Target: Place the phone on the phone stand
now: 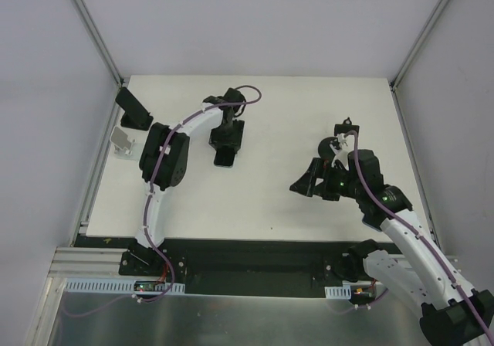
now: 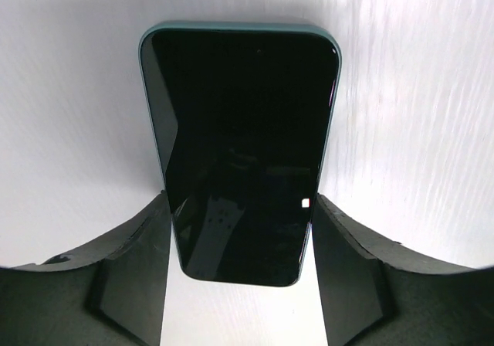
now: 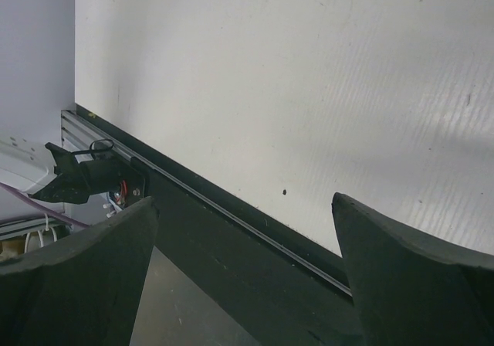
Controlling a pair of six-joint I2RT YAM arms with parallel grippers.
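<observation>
One phone (image 2: 239, 153) lies between jaws of the left gripper (image 2: 239, 211); contact unclear.

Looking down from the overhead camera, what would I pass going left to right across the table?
Black stand → phone → right arm. The white stand and the left arm overlap these, so they are left out.

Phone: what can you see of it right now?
The phone is a dark slab with a glossy black screen, unlit but for one small bright spot, in a teal-green case with rounded corners. It faces screen up over the white table; lifted or resting, I cannot tell. The left claw grips its long edges near the middle.
</observation>
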